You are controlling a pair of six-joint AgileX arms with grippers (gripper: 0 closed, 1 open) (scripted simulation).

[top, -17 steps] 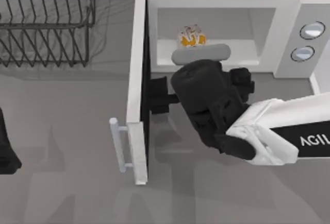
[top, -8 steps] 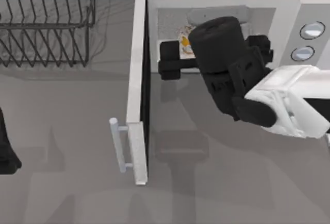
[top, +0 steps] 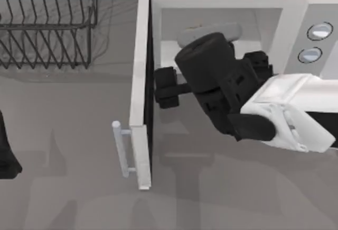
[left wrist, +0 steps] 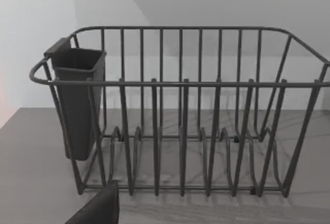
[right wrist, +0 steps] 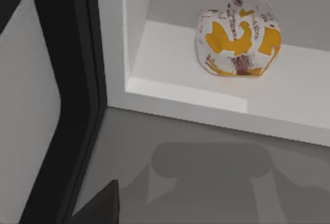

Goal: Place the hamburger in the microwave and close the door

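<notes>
The hamburger, a mottled orange and white lump, rests on the pale floor of the microwave cavity, toward its back. In the top view my right arm covers it. The door stands swung wide open at the cavity's left, with its bar handle on the outer side and its dark inner face toward the arm. My right gripper hovers just outside the cavity mouth, close to the door's inner face, open and holding nothing. My left arm sits parked at the table's left edge.
A black wire rack stands at the back left, with a dark cup hung on one end. Two round knobs sit on the microwave's grey side panel. Bare grey table lies in front of the door.
My right gripper moved up to the cavity mouth, then drew back out and toward the door. The hamburger stayed on the cavity floor. The door has not moved.
</notes>
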